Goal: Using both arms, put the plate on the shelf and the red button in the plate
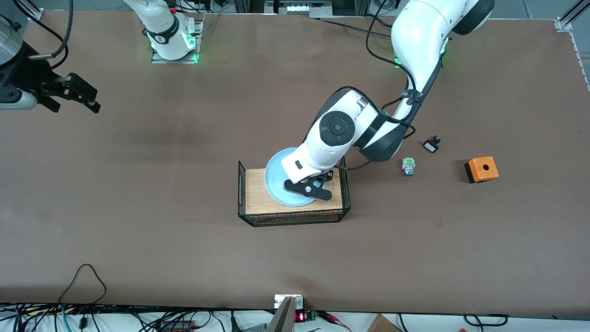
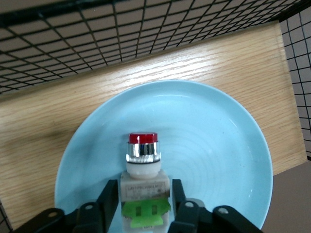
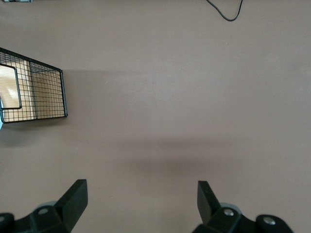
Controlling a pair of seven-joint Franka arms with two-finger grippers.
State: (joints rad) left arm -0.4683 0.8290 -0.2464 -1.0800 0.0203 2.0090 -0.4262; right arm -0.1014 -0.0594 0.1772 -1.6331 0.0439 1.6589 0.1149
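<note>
The pale-blue plate lies flat on the wooden floor of a black wire basket in the middle of the table. In the left wrist view the red button lies on the plate, its red tip pointing away from the gripper. My left gripper is low over the plate, its fingers flanking the button's white body with a thin gap on each side. My right gripper waits wide open over bare table at the right arm's end, nothing between its fingers.
Toward the left arm's end of the table lie a green-tipped switch, a small black switch and an orange box with a hole. The wire basket has upright mesh walls around the plate.
</note>
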